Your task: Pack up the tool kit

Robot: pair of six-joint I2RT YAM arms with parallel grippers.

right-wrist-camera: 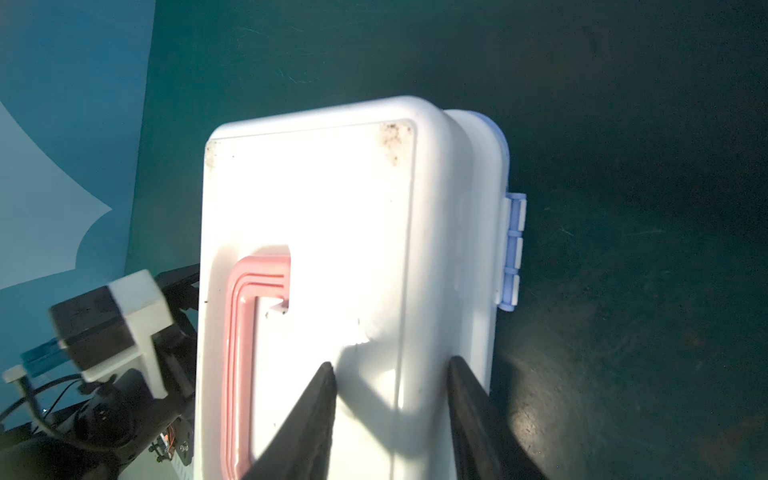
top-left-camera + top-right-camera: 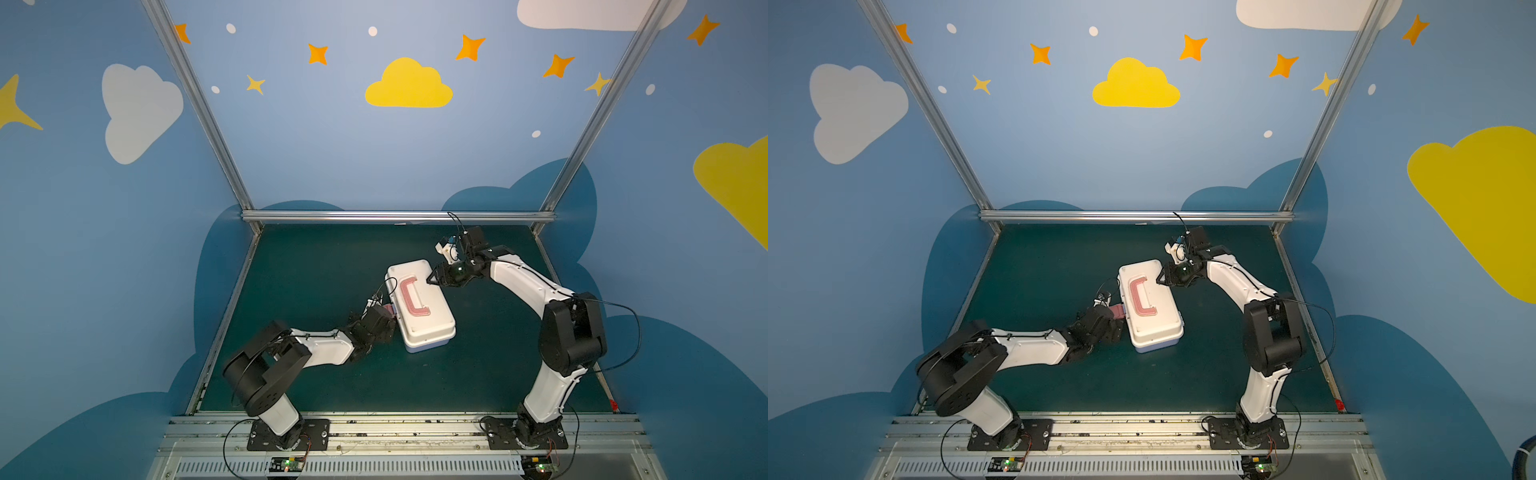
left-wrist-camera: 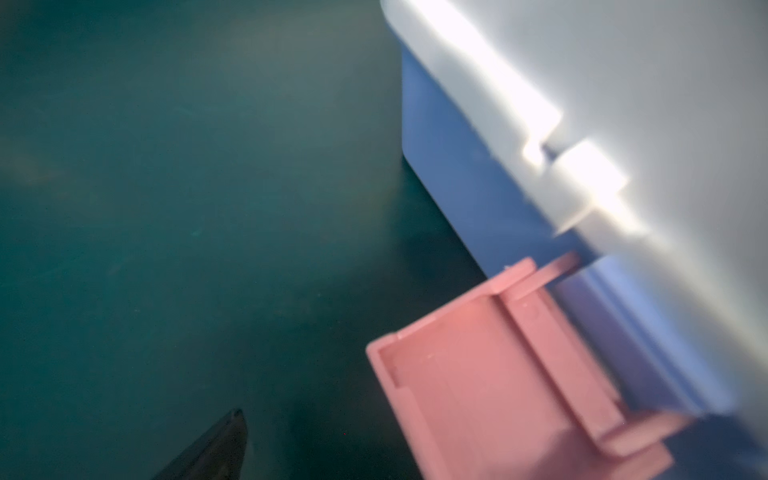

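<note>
Item: white rounded rectangular plastic tool-kit case [image 2: 434,320], lid down, lying askew near the middle of the dark green counter [image 2: 316,282]. Pink C-shaped lid handle [image 1: 235,353] folded flat in its recess; lavender-blue base [image 3: 457,187] showing beneath the lid rim. No loose tools in view on the counter. Pink plastic latch [image 3: 490,374]: unfastened, standing out from the case wall, hollow side toward the wrist camera, apart from the white lid catch [image 3: 582,178]. Left pincer [image 2: 386,318]: just beside the latch, holding nothing; only one dark finger [image 3: 224,440] shows in the wrist view, set well to the side and clear of the latch, so the jaws read as wide apart. Right pincer [image 1: 390,362]: jaws roughly half apart, clasping nothing, tips over the lid on the side of the lavender-blue hinge [image 1: 513,249]; touching or just above, cannot tell. Step in hand, as judged: fastening the latch to finish packing. Handling notes: bear straight down with the right pincer so the lid seats flush and the light case does not skid. Bring a left finger beneath the latch's free edge and swing it up along its own pivot arc onto the catch. Push toward the braced side, never sideways.
</note>
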